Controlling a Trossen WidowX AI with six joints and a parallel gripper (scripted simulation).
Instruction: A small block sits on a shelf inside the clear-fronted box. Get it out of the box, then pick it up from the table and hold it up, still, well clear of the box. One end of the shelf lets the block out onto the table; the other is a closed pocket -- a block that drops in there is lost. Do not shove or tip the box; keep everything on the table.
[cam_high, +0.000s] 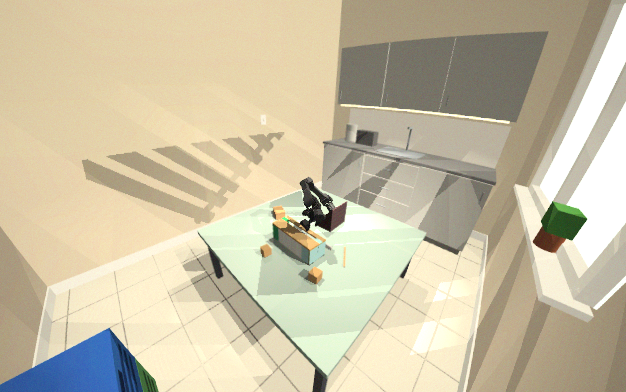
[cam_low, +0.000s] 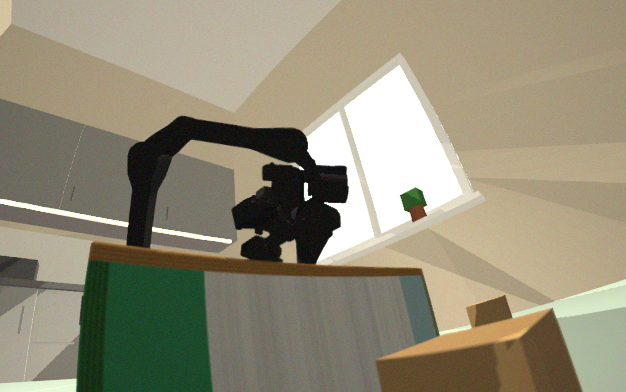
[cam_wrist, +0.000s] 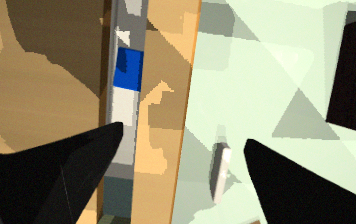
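Observation:
The box (cam_high: 296, 244) (cam_low: 280, 330) stands mid-table, with a wooden top, a grey front, a green end and a pale blue end. In the wrist view a narrow slot runs along its wooden top (cam_wrist: 165, 95), and the small blue block (cam_wrist: 129, 70) shows through the slot on the pale shelf inside. My gripper (cam_high: 304, 223) (cam_low: 283, 254) (cam_wrist: 184, 136) is open and empty. It points down and sits low over the top's far edge. One finger is over the slot and the other over the table behind the box. The block lies ahead of the fingertips.
Wooden cubes lie around the box: one in front (cam_high: 265, 250) (cam_low: 480, 360), one past the blue end (cam_high: 314, 275) (cam_low: 487, 310), one by the green end (cam_high: 279, 211). A thin stick (cam_high: 344, 257) lies on the table (cam_high: 350, 300). The arm's dark base (cam_high: 336, 216) stands behind the box.

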